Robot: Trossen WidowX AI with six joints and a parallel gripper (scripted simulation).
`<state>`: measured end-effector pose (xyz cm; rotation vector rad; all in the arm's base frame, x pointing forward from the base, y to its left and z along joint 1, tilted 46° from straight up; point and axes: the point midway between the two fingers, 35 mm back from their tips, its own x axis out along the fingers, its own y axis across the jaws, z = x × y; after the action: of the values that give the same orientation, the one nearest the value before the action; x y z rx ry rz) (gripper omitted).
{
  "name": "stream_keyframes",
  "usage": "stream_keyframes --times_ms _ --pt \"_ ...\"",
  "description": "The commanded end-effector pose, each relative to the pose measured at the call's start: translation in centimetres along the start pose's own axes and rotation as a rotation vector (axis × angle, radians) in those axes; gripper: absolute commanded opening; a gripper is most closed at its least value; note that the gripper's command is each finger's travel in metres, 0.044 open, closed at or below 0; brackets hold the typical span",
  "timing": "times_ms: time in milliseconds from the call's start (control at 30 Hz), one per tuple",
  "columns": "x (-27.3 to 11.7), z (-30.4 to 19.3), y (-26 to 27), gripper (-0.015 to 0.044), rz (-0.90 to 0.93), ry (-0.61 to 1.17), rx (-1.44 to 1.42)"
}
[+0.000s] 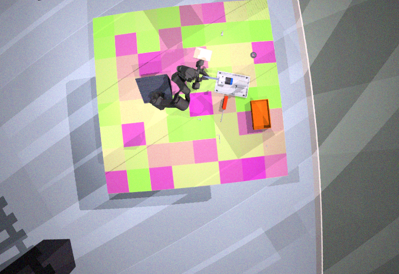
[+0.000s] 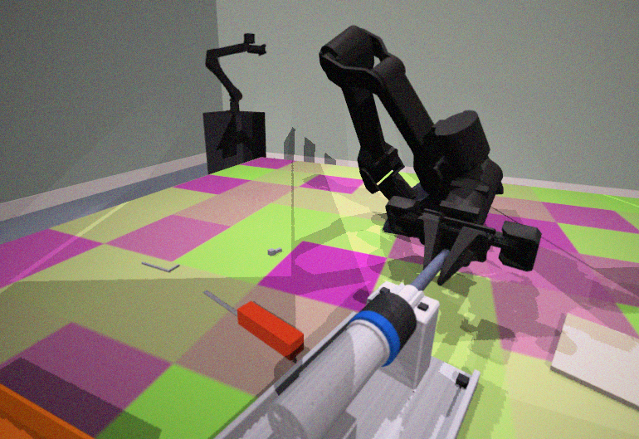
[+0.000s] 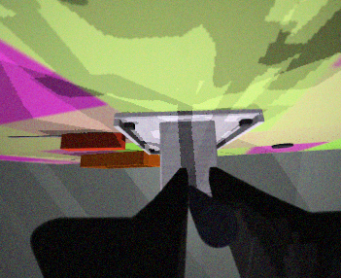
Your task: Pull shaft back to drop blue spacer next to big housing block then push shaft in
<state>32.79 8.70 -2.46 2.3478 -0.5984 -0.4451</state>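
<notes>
1. Near the middle of the top frame, the pincer [image 1: 205,74] [image 2: 438,271] [image 3: 197,174] is pinching the gray-blue shaft [image 1: 210,77] [image 2: 429,270] [image 3: 219,225].
2. The blue spacer [image 1: 231,81] [image 2: 382,332] is sitting between a black ring [image 2: 392,312] and the fat white housing [image 2: 335,372], lower middle of the exterior frame.
3. The wrist frame is hiding the spacer.

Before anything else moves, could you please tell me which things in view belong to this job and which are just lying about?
Job:
- shaft, in the gripper
- blue spacer
- white housing

Lying about:
- red-handled tool
- orange bin
- white slab
- dark ring
</notes>
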Motion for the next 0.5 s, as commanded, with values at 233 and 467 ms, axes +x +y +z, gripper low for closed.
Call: stream_keyframes --times_ms 233,467 --pt "-0.12 0.1 0.01 0.0 0.001 -0.001 0.003" --pt "-0.18 0.13 0.01 0.0 0.001 -0.001 0.003"
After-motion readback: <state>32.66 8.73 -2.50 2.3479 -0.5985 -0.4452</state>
